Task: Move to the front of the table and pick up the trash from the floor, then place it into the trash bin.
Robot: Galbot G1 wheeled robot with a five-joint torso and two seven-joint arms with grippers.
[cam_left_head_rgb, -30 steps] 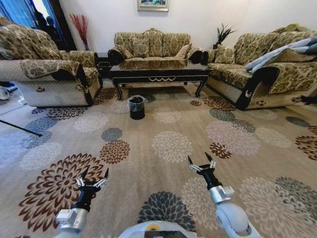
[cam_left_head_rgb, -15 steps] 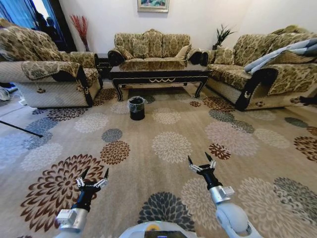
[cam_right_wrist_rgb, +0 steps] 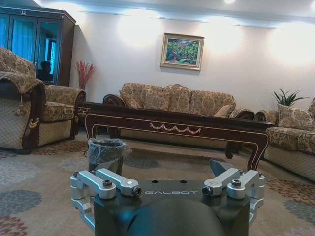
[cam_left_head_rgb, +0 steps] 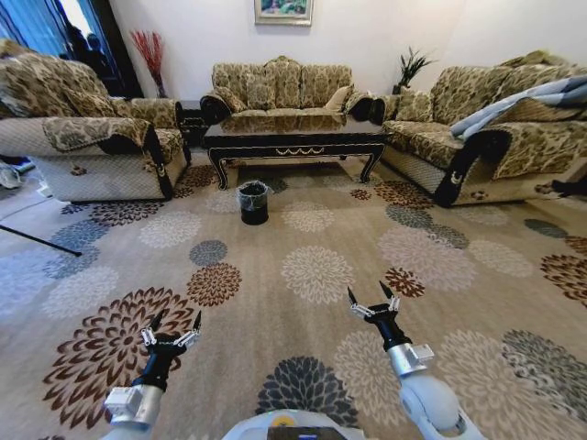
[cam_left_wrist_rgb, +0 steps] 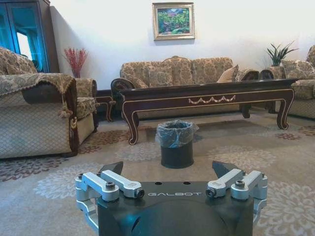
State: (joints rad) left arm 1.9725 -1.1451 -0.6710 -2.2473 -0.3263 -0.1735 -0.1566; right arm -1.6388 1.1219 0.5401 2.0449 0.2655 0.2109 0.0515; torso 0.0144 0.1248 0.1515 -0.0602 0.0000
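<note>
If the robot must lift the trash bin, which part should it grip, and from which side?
Probably the rim, from above: the trash bin stands upright on the floor with its mouth open, so one finger can go inside, one outside. The crinkly liner there may slip.

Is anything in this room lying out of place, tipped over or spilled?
Nothing stands out. The trash bin stands upright on the floor before the table, its bag over the rim. Both the left gripper and right gripper are open and empty above the carpet.
</note>
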